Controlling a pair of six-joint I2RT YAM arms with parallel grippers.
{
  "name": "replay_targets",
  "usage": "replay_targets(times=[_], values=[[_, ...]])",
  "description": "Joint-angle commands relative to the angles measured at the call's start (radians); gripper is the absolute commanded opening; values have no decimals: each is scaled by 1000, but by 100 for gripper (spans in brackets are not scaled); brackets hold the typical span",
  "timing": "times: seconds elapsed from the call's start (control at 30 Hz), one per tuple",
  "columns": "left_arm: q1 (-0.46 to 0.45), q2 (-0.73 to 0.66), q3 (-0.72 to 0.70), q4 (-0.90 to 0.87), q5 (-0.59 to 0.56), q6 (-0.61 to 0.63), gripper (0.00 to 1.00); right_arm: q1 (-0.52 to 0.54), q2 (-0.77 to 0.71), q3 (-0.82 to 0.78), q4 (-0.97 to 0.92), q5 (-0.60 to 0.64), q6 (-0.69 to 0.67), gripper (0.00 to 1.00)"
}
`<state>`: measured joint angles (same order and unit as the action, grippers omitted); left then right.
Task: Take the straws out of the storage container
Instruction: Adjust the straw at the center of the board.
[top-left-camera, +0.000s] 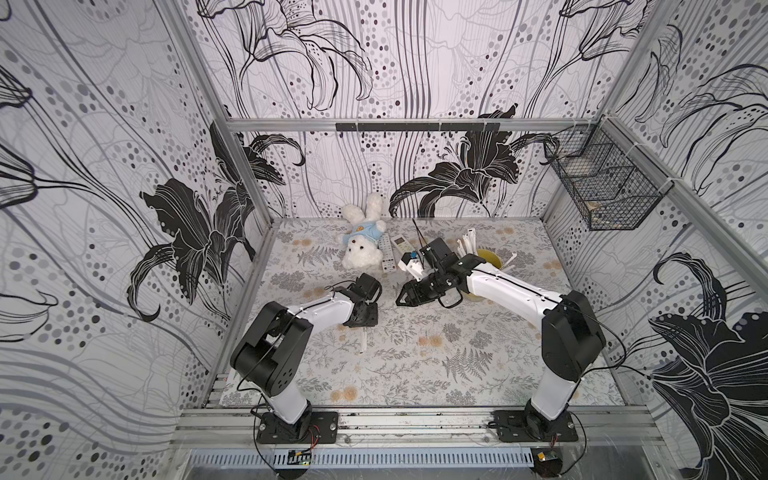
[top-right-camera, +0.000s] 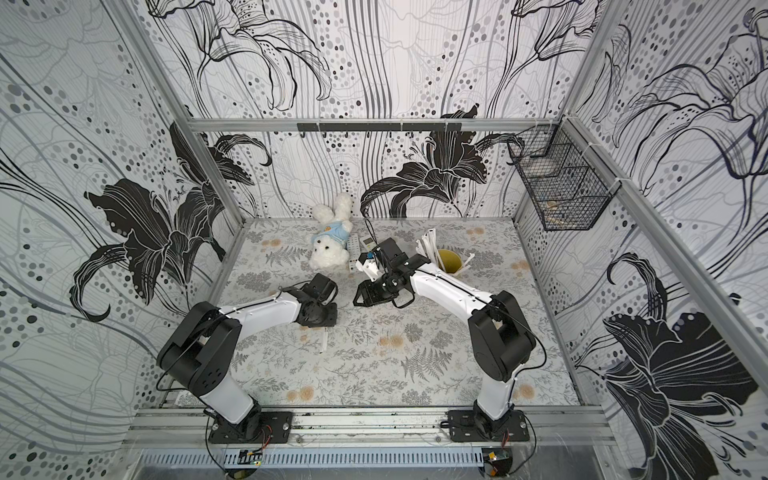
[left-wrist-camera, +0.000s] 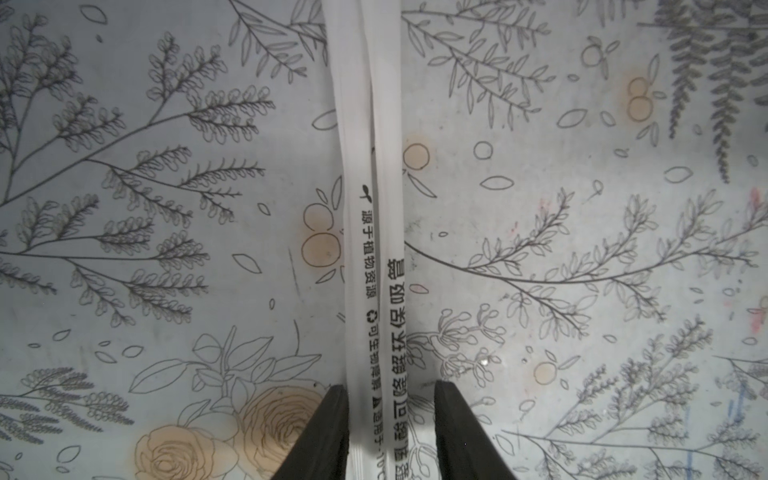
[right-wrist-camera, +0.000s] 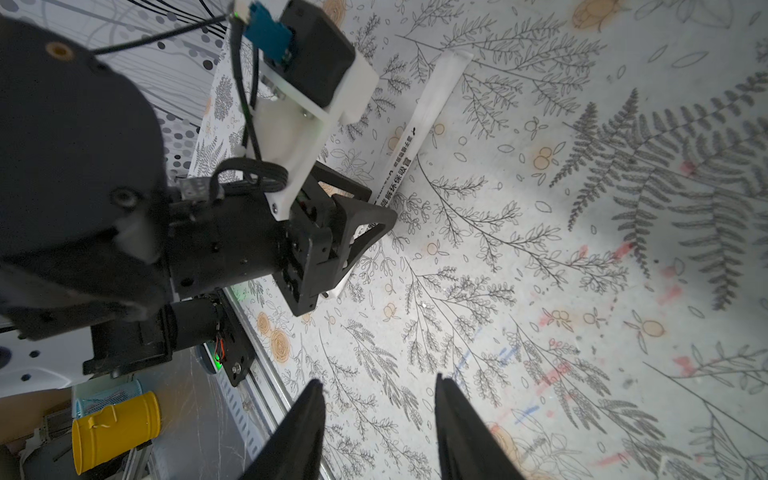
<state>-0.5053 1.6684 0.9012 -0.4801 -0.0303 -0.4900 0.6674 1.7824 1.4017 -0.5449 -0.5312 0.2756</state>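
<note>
Left wrist view: two straws (left-wrist-camera: 370, 208) are laid flat on the surface (left-wrist-camera: 582, 291), pointed straight out from the left claw (left-wrist-camera: 390, 385), between its parted, ungripping jaws; right claw (right-wrist-camera: 378, 379) is held part open, empty

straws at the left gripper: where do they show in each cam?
Both top views: straws show as a short white strip poking out from under the left gripper.
Left wrist: straws run through the picture's middle, between the jaws.
Right wrist: straws slant away past the left gripper.
Shared landmark: the left gripper, its jaws straddling them.
</note>
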Motion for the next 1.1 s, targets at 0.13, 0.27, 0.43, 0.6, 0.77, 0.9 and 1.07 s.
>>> replay_targets(times=[0.13, 0.27, 0.43, 0.6, 0.77, 0.9, 1.07], values=[[-7, -16, -6, -30, -28, -28, 39, 6, 2, -15, 1, 10, -8, 47], [-13, -68, 24, -47, -58, -26, 39, 6, -42, -3, -1, 37, -3, 46], [-39, -171, 89, -54, -124, -1, 39, 6, -109, 47, -35, 139, -42, 46], [-107, -262, 147, 35, -170, 80, 39, 4, -184, 113, -91, 324, -112, 44], [-190, -310, 138, 251, -147, 209, 39, -39, -244, 152, -112, 438, -151, 38], [-235, -339, 51, 543, -59, 309, 39, -131, -307, 126, -92, 462, -184, 33], [-263, -298, -4, 848, 82, 372, 39, -236, -367, 50, -49, 530, -237, 30]])
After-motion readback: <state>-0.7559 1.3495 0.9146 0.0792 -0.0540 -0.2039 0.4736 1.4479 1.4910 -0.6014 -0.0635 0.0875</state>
